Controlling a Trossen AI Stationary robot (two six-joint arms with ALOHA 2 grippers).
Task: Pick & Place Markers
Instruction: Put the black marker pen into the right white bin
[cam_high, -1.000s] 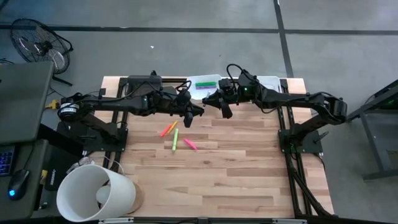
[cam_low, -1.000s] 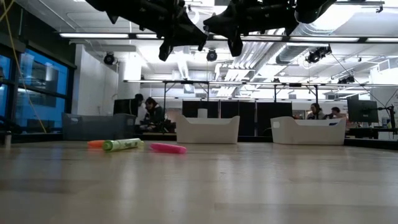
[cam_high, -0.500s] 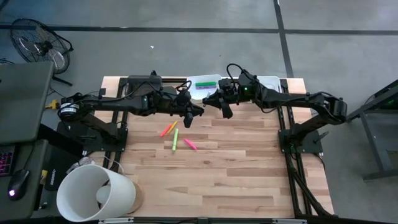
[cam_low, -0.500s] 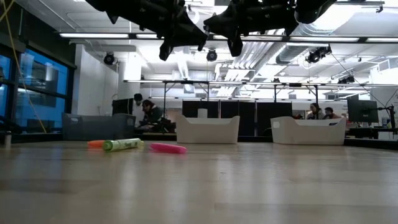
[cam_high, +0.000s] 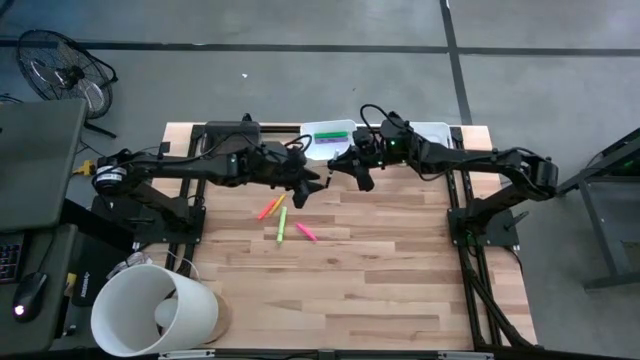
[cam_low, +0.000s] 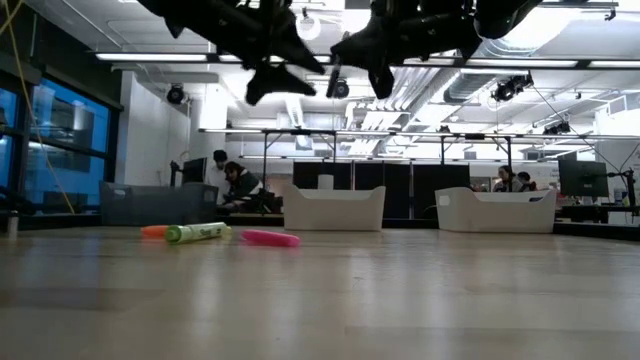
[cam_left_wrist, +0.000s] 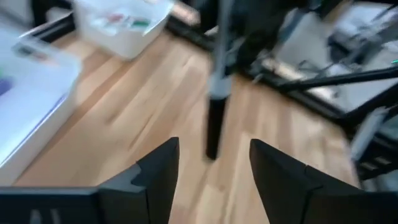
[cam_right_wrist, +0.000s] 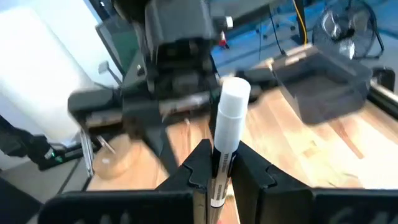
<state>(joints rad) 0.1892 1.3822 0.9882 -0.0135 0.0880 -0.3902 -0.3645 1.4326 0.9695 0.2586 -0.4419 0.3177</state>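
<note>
Aloft, right gripper (cam_right_wrist: 214, 163) clamping marker (cam_right_wrist: 227, 124), left gripper (cam_left_wrist: 208, 165) agape

My left gripper (cam_high: 312, 186) swings outward and tilts; my right gripper (cam_high: 345, 167) edges slightly toward it.

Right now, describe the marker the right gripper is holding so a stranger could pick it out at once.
Start at the wooden table and look to its far edge, by the white trays, where both arms meet. The right gripper is shut on a white marker with a black cap, held in the air facing the open left gripper. Unlike the green, pink and orange markers on the wood, it is off the table.
</note>
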